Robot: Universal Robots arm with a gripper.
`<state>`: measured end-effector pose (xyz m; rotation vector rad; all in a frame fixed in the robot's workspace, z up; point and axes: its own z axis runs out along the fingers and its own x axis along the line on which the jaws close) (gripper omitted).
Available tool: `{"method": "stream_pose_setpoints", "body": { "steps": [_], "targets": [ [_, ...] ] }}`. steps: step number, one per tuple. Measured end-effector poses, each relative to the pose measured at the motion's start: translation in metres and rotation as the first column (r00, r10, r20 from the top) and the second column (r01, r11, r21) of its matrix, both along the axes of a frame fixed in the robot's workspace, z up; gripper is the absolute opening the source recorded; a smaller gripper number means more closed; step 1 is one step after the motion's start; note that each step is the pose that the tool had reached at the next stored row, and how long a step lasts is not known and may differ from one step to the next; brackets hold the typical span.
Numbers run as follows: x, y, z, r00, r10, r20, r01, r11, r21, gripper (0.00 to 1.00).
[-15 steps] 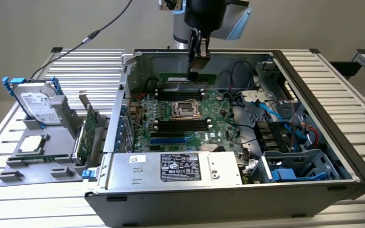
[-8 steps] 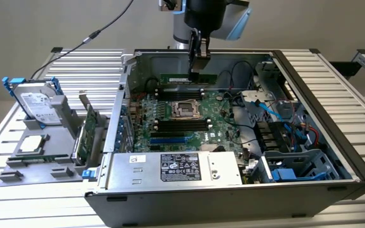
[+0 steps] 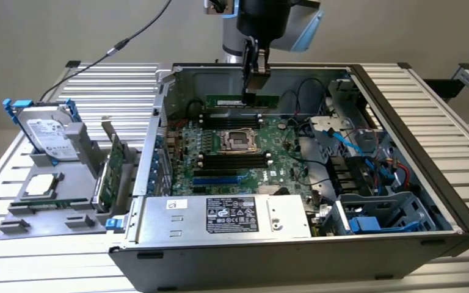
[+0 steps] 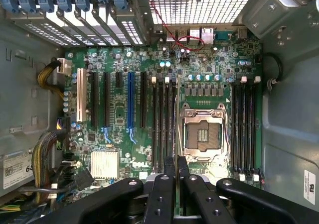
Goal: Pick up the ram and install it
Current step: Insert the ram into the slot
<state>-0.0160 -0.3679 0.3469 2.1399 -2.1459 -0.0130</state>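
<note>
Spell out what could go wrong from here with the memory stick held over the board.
1. The tool grips the memory stick at one spot along its length; pressing down could tilt or slip it.
2. The black slots below sit close together, so a small offset might put it in the wrong one.

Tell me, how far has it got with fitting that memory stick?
Picking up looks done: the thin green ram stick with black chips is clamped in the black fingers. In hand: it hangs level over the green motherboard inside the open grey computer case. Left: seating it; the long black slots look empty.
</note>
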Motion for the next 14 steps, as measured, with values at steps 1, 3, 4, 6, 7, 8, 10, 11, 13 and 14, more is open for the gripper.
{"method": "stream_pose_setpoints", "body": {
  "steps": [1,3,4,6,7,8,10,11,13,14],
  "targets": [
    [0.0000,0.0000,0.0000,1.0000,0.000,0.0001,0.000,1.0000,0.0001,0.14],
    [0.0000,0.0000,0.0000,1.0000,0.000,0.0000,0.000,1.0000,0.0001,0.14],
    [0.0000,0.0000,0.0000,1.0000,0.000,0.0001,0.000,1.0000,0.0000,0.14],
    [0.0000,0.0000,0.0000,1.0000,0.000,0.0000,0.000,1.0000,0.0000,0.14],
    [0.0000,0.0000,0.0000,1.0000,0.000,0.0000,0.000,1.0000,0.0001,0.14],
    [0.0000,0.0000,-0.0003,1.0000,0.000,0.0000,0.000,1.0000,0.0001,0.14],
    [-0.0002,-0.0017,-0.0027,1.0000,0.000,0.0000,0.000,1.0000,-0.0002,0.14],
    [-0.0005,-0.0031,-0.0045,1.0000,0.000,0.0000,0.000,1.0000,0.0000,0.14],
    [-0.0009,-0.0073,-0.0080,1.0000,0.000,0.0000,0.000,1.0000,-0.0001,0.14],
    [-0.0012,-0.0097,-0.0099,1.0000,0.000,0.0000,0.000,1.0000,0.0000,0.14]
  ]
}}
